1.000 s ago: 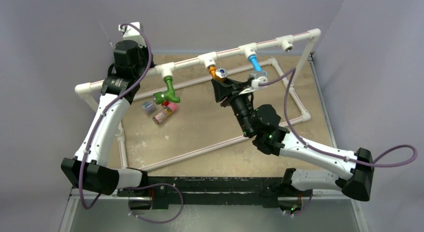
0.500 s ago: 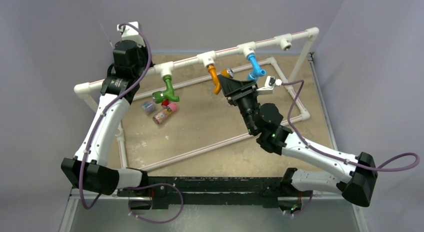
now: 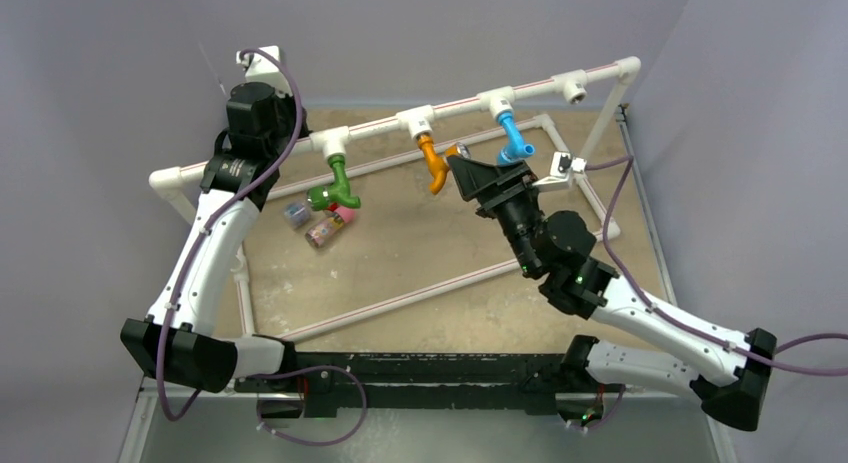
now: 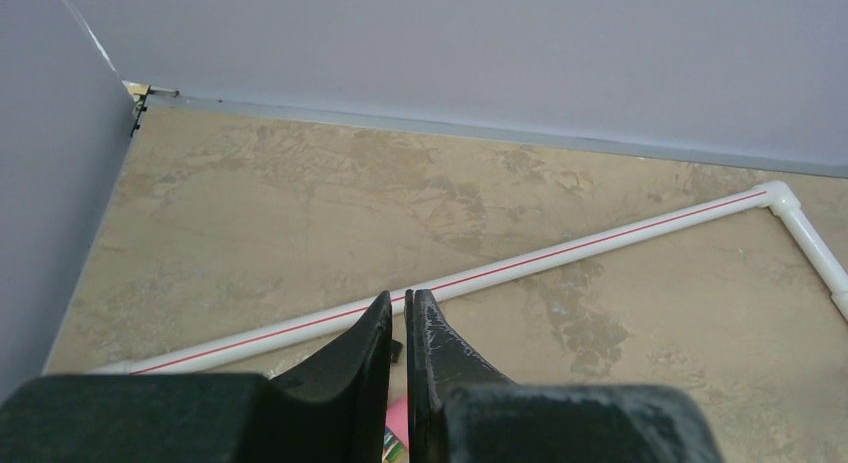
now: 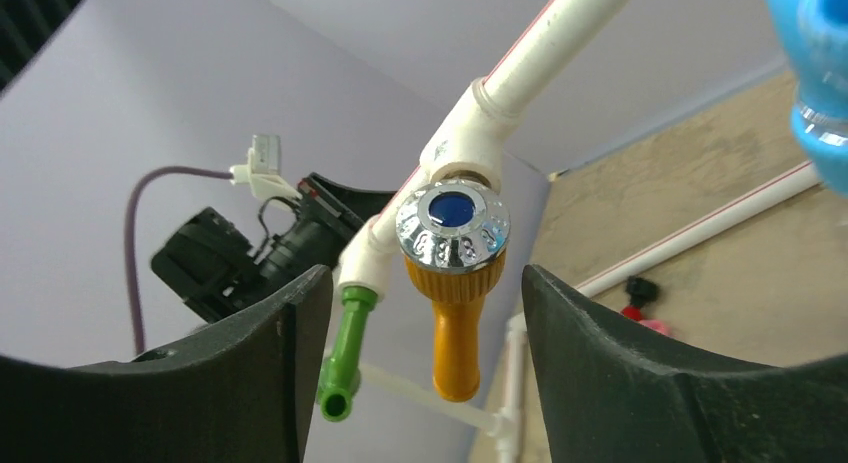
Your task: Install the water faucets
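Observation:
Three water faucets hang spout-down from white tees on the raised pipe rail (image 3: 380, 125): green (image 3: 336, 188), orange (image 3: 434, 165) and blue (image 3: 514, 143). My right gripper (image 3: 458, 166) is open just right of the orange faucet. In the right wrist view the orange faucet (image 5: 455, 328) with its chrome knob (image 5: 452, 223) shows between the two spread fingers (image 5: 260, 383), touching neither. The green faucet (image 5: 345, 353) hangs behind it and the blue faucet (image 5: 815, 73) is at the top right. My left gripper (image 4: 398, 303) is shut on nothing, high at the back left.
A fourth tee (image 3: 573, 83) near the rail's right end has no faucet. Small bluish, pink and red items (image 3: 320, 223) lie on the board under the green faucet. A low white pipe frame (image 3: 420, 293) rings the tan board. Grey walls close in at the back and right.
My right gripper opened, let go of the orange faucet and drew back to the right. The orange faucet now hangs free from its tee. The left arm has not moved.

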`<state>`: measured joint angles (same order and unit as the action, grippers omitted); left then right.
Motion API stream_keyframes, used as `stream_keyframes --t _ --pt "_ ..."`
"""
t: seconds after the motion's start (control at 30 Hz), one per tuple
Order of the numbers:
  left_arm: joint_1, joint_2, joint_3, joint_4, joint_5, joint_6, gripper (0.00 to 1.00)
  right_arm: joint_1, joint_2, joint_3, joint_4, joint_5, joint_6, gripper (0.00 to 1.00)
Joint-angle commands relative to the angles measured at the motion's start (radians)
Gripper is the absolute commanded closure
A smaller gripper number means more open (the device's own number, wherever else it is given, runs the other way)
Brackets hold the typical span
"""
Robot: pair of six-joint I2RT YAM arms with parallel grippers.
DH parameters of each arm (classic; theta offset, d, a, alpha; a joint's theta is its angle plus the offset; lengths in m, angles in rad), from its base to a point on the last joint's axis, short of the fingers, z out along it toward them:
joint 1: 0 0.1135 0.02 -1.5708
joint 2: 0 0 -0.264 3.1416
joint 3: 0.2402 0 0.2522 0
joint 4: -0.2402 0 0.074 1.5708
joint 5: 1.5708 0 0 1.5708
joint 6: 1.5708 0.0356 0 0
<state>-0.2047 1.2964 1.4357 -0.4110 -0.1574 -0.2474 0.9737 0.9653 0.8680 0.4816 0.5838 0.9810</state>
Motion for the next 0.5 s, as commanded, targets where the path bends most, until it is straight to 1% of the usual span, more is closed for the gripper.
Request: stream_keyframes --t 0.0,0.03,0.13,0.27,0.33,0.4,0.47 --pt "-0.031 -0.016 -0.038 -0.170 0.085 0.008 0.91 -0.004 -0.070 0.080 -0.138 -0.001 -0.271 0.27" --pt "-0.030 -0.016 -0.038 -0.170 0.085 0.008 0.91 -0.004 -0.083 0.091 -0.163 -0.004 -0.304 0.27" --pt "-0.030 -0.014 -0.037 -0.172 0.085 0.009 0.91 -0.005 -0.109 0.138 -0.253 -0.025 -0.484 0.26" --pt "-0.030 -0.017 -0.041 -0.172 0.085 0.010 0.91 -0.005 -0.107 0.220 -0.344 -0.193 -0.806 0.25" --pt "-0.031 -0.016 -0.040 -0.172 0.085 0.010 0.91 -0.004 -0.090 0.266 -0.404 -0.236 -0.957 0.25" --pt "-0.030 -0.014 -0.038 -0.172 0.085 0.011 0.91 -0.004 -0.063 0.310 -0.446 -0.246 -1.142 0.24" --pt "-0.030 -0.013 -0.038 -0.172 0.084 0.011 0.91 -0.004 -0.038 0.344 -0.503 -0.295 -1.313 0.26"
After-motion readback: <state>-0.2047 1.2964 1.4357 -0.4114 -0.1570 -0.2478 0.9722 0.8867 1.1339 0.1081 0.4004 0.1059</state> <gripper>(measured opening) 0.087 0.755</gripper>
